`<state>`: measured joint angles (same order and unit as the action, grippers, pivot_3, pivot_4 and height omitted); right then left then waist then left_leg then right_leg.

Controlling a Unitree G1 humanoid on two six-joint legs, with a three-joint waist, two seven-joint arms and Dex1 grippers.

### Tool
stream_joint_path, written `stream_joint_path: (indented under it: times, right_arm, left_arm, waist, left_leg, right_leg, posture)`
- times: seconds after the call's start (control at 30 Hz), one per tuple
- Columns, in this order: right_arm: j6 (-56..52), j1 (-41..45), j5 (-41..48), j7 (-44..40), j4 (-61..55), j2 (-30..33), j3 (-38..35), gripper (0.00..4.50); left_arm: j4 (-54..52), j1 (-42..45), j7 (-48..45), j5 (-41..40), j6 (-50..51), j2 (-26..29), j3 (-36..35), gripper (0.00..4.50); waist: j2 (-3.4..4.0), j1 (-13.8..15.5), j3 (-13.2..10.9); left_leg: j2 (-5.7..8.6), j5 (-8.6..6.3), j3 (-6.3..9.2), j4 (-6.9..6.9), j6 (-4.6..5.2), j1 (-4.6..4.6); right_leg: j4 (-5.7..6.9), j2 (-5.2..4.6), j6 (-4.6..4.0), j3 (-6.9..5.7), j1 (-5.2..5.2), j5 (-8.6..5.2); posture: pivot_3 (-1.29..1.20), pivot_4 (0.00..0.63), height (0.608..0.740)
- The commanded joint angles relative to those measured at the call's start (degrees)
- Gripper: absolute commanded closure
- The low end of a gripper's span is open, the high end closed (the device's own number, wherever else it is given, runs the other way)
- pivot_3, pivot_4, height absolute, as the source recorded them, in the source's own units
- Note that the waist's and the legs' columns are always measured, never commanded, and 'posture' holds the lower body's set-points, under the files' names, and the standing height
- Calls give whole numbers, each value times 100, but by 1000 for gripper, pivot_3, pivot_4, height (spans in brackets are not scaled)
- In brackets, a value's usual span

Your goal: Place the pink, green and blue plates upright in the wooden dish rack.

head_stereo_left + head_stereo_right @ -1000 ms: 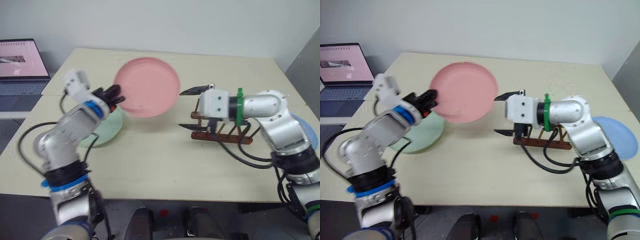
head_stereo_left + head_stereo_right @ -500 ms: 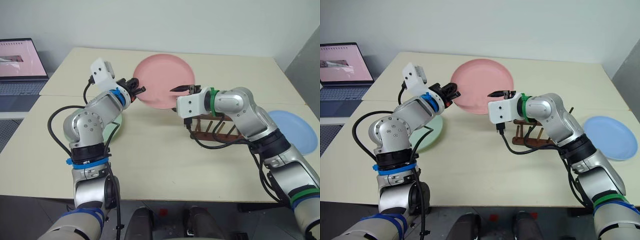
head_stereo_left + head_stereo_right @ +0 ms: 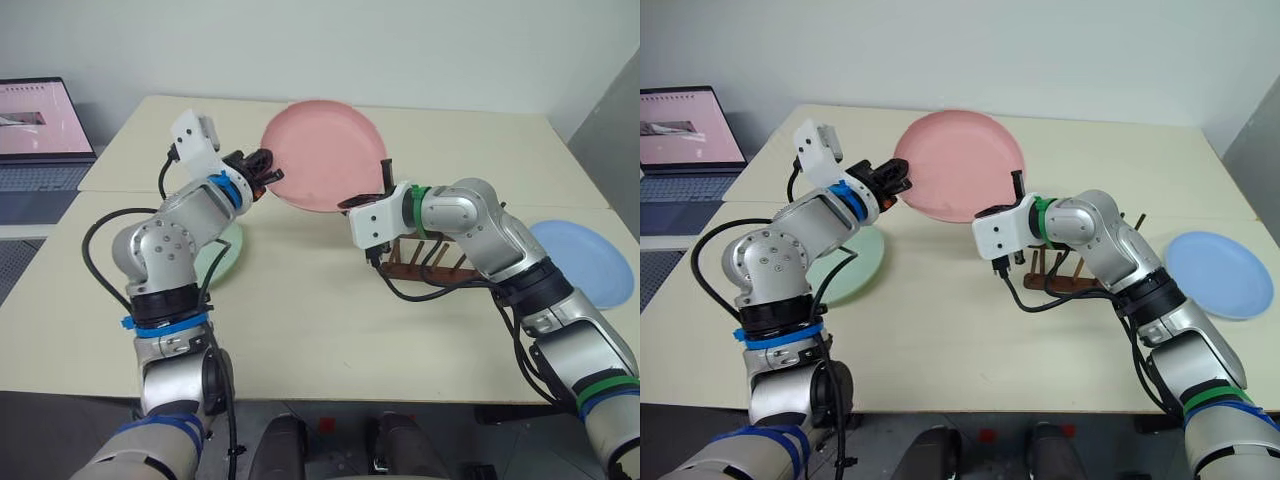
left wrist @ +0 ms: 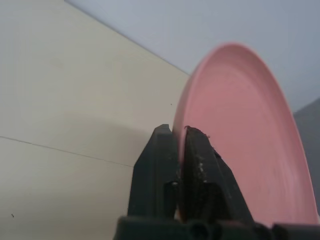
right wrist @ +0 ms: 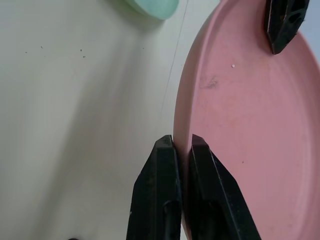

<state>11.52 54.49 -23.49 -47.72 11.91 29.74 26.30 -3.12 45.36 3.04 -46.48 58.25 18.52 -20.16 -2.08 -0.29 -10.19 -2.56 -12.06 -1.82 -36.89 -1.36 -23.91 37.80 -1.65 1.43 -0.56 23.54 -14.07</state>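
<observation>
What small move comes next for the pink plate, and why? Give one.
Probably open the left end effector. Both it and the right end effector pinch the pink plate by its rim above the table, so the right can carry it alone to the wooden dish rack.

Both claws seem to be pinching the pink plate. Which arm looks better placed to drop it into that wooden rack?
Probably the right. Its gripper clamps the pink plate's rim nearer the wooden dish rack; the left gripper holds the far edge.

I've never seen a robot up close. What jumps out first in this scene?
A big pink plate held in mid-air above the table, pinched at its rim by both grippers, left gripper and right gripper. A green plate lies under the left arm; a blue plate lies at the right, beyond the wooden dish rack.
</observation>
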Motion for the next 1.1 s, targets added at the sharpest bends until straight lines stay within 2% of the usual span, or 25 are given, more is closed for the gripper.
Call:
stream_joint_path:
  times: [0.03,0.13,0.2,0.3,0.37,0.43,0.6,0.73,0.93,1.1]
  right_arm:
    - [-126,115,68,169,-247,267,-552,4500]
    - [-229,-13,184,84,-533,476,-760,4500]
    - [-437,-182,389,-76,-868,687,-1036,4500]
    - [-1343,-595,901,-510,-1650,1186,-1729,4500]
    - [-2251,-840,1471,-720,-2264,1336,-2264,4500]
    - [-3162,-1028,2069,-810,-2830,1354,-2727,4500]
    - [-6388,-1297,4309,-554,-4147,993,-4591,4500]
    - [-8062,-1513,5375,-129,-4678,817,-5806,4500]
    - [-9392,-1856,6330,386,-4699,519,-7302,4500]
    - [-9665,-2052,6634,759,-4356,466,-7831,4500]
  left_arm:
    - [-309,-132,-1000,-168,-91,590,-35,3106]
    - [-202,-167,-1906,-199,-385,1062,-43,2144]
    - [-289,-351,-2787,240,-1044,1486,324,1529]
    - [-374,-783,-3620,1540,-2385,2137,1300,1529]
    - [-629,-1035,-4124,2033,-3112,2290,1832,1529]
    - [-933,-1153,-4456,2022,-3368,2172,2040,1529]
    - [-1428,-1120,-5252,1762,-3520,1901,2414,1529]
    - [-1529,-957,-5854,1470,-3380,1799,2573,1529]
    - [-1566,-718,-6472,1090,-3077,1653,2741,1529]
    - [-1486,-586,-6589,1176,-3070,1499,2835,1529]
  waist:
    - [2,0,-2]
    - [2,3,-4]
    - [2,14,-4]
    - [5,43,-6]
    - [6,60,-7]
    - [8,72,-8]
    - [8,69,-8]
    - [13,62,-10]
    - [14,37,-11]
    - [16,24,-11]
  left_leg:
    - [0,3,0,1,-6,-1]
    - [0,5,-2,1,-10,-2]
    - [0,5,-4,2,-10,0]
    - [2,4,-9,7,-10,0]
    - [-3,4,-17,13,-9,-2]
    - [-9,3,-23,13,-8,-4]
    - [-14,3,-14,6,-6,-17]
    - [-12,3,-13,5,-5,-8]
    - [-6,4,-12,1,-4,-6]
    - [-6,3,-9,2,-3,-7]
  right_leg:
    - [0,0,0,-2,0,0]
    - [2,0,-2,-6,2,0]
    - [1,0,-3,-5,1,-1]
    - [-4,-4,-6,-5,-1,-3]
    - [-9,-16,-7,-5,-1,-4]
    - [-9,-33,-10,-4,1,-5]
    - [-12,-36,-11,-5,3,-6]
    - [-3,-27,-16,-8,3,-10]
    - [-4,-8,-14,-4,-1,-12]
    - [-6,12,10,-4,-1,-27]
  posture:
    - [0,150,739]
    - [0,150,739]
    - [0,150,739]
    - [0,150,739]
    - [0,150,739]
    - [0,150,739]
    - [0,150,739]
    - [0,150,739]
    - [0,150,739]
    - [0,150,739]
